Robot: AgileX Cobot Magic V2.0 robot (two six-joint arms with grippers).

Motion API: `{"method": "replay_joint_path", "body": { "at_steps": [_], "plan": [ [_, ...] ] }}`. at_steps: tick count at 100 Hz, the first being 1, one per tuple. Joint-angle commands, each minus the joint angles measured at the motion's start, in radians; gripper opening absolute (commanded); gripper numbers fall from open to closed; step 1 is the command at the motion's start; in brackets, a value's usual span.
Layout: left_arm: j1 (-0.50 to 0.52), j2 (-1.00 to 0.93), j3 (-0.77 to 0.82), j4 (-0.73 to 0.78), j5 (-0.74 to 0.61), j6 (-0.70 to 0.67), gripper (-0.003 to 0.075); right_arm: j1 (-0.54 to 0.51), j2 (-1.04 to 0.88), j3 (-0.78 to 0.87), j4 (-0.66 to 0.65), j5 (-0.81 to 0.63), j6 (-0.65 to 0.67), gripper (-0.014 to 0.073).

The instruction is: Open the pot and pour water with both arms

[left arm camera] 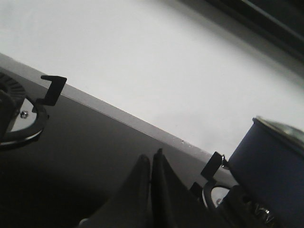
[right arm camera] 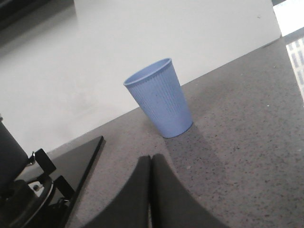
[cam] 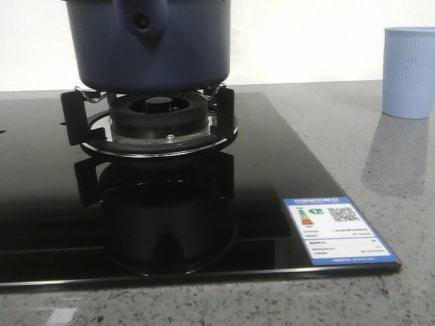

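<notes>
The dark navy-blue pot stands on the burner stand of the black glass hob; its top is cut off by the front view, so its lid is not seen there. In the left wrist view the pot shows with a pale rim at its top. My left gripper is shut and empty above the hob glass, apart from the pot. My right gripper is shut and empty above the grey counter, short of the pale blue ribbed cup. Neither gripper shows in the front view.
The cup stands on the speckled grey counter to the right of the hob. A blue and white energy label sits on the hob's front right corner. A second burner stand shows in the left wrist view. A white wall runs behind.
</notes>
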Motion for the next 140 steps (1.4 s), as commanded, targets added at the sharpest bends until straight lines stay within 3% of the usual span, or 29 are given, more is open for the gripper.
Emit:
{"method": "replay_joint_path", "body": {
  "at_steps": [1, 17, 30, 57, 77, 106, 116, 133, 140],
  "plan": [
    [-0.007, -0.03, -0.024, -0.073, -0.076, -0.008, -0.002, -0.002, -0.018, -0.011, 0.044, -0.054, -0.013, -0.007],
    [-0.007, -0.024, -0.134, -0.057, -0.008, -0.008, -0.002, -0.002, -0.008, -0.118, 0.042, 0.091, -0.013, -0.007],
    [-0.007, 0.026, -0.289, 0.041, 0.138, 0.004, -0.002, -0.002, 0.053, -0.266, 0.01, 0.251, -0.071, -0.007],
    [-0.015, 0.269, -0.598, 0.038, 0.442, 0.301, -0.002, 0.001, 0.343, -0.549, -0.002, 0.475, -0.257, -0.007],
    [-0.152, 0.378, -0.684, 0.04, 0.434, 0.345, -0.002, 0.06, 0.486, -0.631, -0.002, 0.478, -0.26, -0.007],
    [-0.298, 0.486, -0.694, 0.009, 0.352, 0.36, -0.0004, 0.07, 0.509, -0.64, 0.0, 0.478, -0.271, -0.006],
    [-0.346, 0.531, -0.694, 0.002, 0.311, 0.36, 0.0066, 0.07, 0.509, -0.64, 0.002, 0.482, -0.275, 0.0036],
    [-0.44, 0.612, -0.696, 0.002, 0.222, 0.361, 0.023, 0.07, 0.509, -0.64, 0.006, 0.482, -0.275, 0.0415],
    [-0.479, 0.65, -0.696, 0.002, 0.166, 0.361, 0.0323, 0.07, 0.509, -0.64, 0.006, 0.482, -0.275, 0.05]
  ]
}}
